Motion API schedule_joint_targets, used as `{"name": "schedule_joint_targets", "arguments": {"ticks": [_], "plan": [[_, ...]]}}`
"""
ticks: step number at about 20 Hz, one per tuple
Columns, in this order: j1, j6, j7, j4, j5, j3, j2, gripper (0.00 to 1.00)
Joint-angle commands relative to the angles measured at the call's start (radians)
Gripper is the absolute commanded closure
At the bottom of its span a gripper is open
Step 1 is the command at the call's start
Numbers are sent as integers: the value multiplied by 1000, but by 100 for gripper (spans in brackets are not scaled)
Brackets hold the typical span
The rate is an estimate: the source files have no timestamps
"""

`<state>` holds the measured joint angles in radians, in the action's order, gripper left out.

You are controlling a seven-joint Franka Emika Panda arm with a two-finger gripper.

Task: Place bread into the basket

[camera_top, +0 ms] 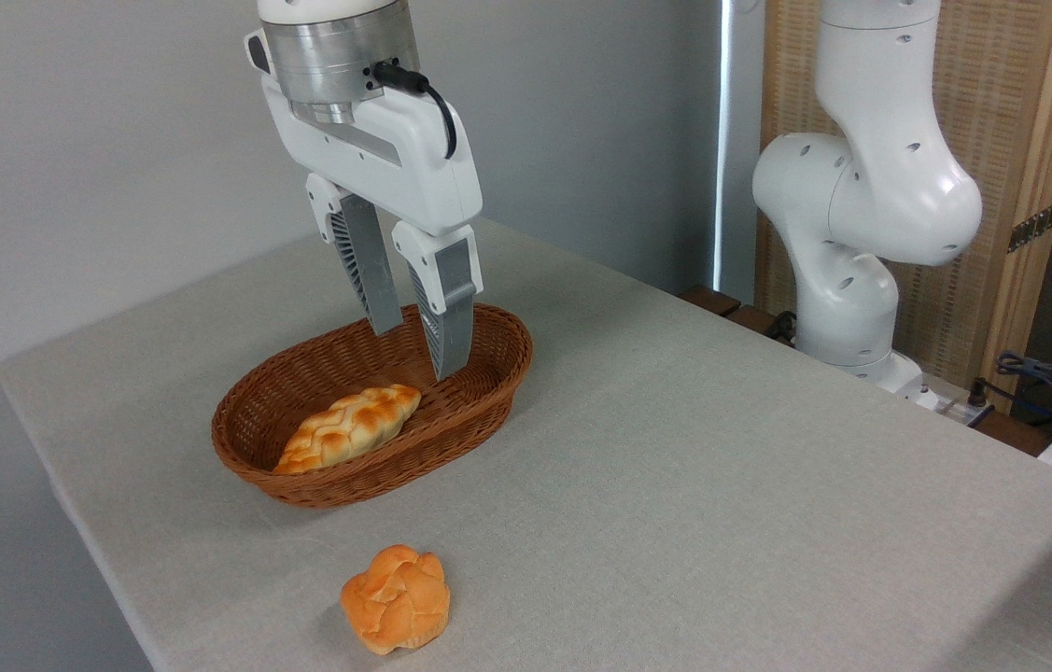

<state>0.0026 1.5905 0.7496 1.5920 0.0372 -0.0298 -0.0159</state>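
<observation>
The hand (413, 350) hangs at upper centre over the basket (488, 397), its fingers apart and empty. A braided loaf (350, 427) lies inside the basket. The bun (397, 598) sits on the counter (722, 485) at lower centre, well apart from the basket.

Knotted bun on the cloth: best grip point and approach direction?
Come straight down on the bun and close the fingers across its widest middle, below the lumpy folded top. It sits alone on the table, in front of the basket, so both flanks look free. The gripper hangs open above the basket, so it would have to travel toward the camera first.
</observation>
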Motion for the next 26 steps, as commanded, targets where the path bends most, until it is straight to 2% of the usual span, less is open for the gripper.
{"name": "schedule_joint_targets", "arguments": {"ticks": [1,12,15,19,26], "plan": [[-10,23,30,5,-11,14,4,0],[-9,23,31,5,-11,14,2,0],[-7,52,31,29,-11,16,10,0],[-6,170,30,113,-13,16,31,0],[8,478,27,284,-11,36,53,0]]}}
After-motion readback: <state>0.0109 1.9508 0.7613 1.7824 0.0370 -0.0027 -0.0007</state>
